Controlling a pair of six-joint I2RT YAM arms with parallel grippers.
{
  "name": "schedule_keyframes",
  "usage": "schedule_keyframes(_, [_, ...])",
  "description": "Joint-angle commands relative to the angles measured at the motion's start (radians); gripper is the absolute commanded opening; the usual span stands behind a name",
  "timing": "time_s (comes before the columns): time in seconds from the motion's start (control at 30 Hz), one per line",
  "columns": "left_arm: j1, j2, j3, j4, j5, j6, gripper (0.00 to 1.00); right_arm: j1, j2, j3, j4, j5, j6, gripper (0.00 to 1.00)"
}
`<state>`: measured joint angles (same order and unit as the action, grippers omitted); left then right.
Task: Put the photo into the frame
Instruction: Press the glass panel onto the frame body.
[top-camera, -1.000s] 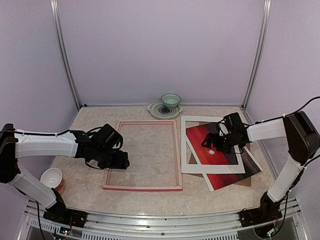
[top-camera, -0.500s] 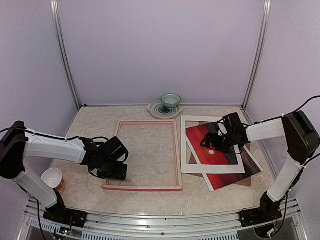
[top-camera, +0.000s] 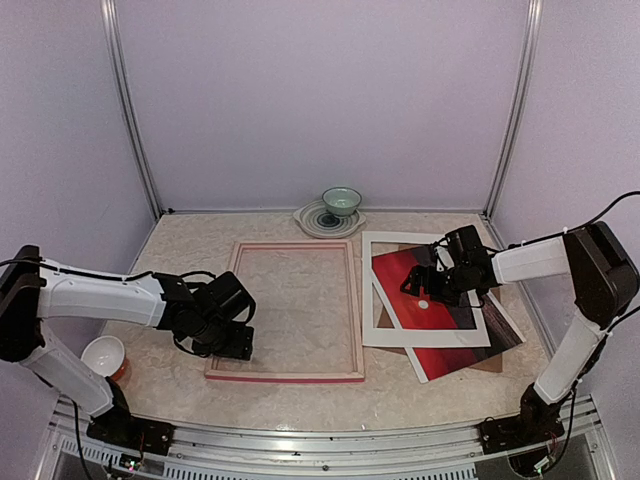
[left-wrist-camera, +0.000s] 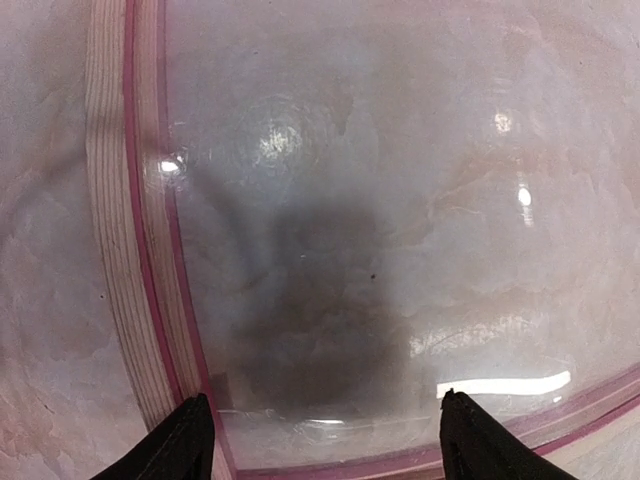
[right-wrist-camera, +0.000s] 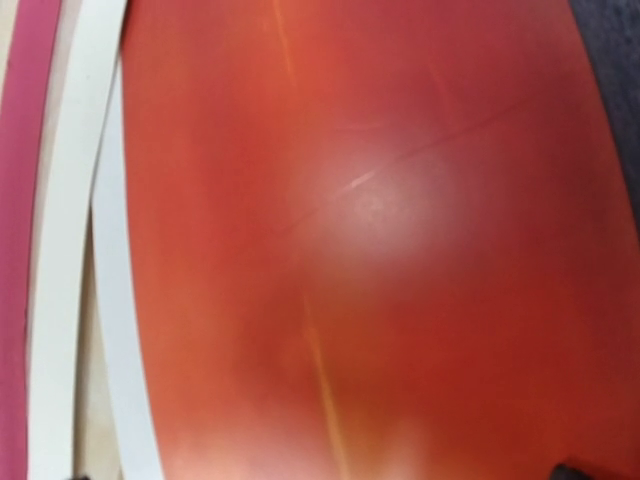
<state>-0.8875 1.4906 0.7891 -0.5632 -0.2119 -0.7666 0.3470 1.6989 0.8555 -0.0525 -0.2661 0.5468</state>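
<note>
Left gripper (left-wrist-camera: 325, 435) nearer frame (top-camera: 300, 376) corner, jaws apart (right gripper (top-camera: 421, 290) too, over photo (top-camera: 450, 355))

left arm (top-camera: 100, 295) stretched inward | left gripper (top-camera: 232, 343) low, jaws spread | right arm (top-camera: 530, 262) bent inward | right gripper (top-camera: 420, 290) low, jaws wide apart

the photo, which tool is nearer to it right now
Right. The right tool hangs directly over the photo, above its red sky. The left tool is far off to the side, over the near left corner of the frame.
</note>
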Motion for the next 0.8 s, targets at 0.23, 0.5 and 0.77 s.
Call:
schedule_keyframes(0.23, [-0.055,-0.018,0.005,-0.058,0.021,-0.038,0.74,0.017,0.057,-0.033,-0.036,-0.025,0.015,0.99])
schedule_keyframes(0.5, [-0.058,0.014,-0.050,-0.003,0.013,-0.097,0.73,0.017,0.048,-0.040,-0.044,-0.013,0.004,0.99])
schedule_keyframes(0.77, [-0.071,0.062,-0.029,0.017,0.002,-0.109,0.73,0.017,0.043,-0.046,-0.040,-0.013,0.000,0.99])
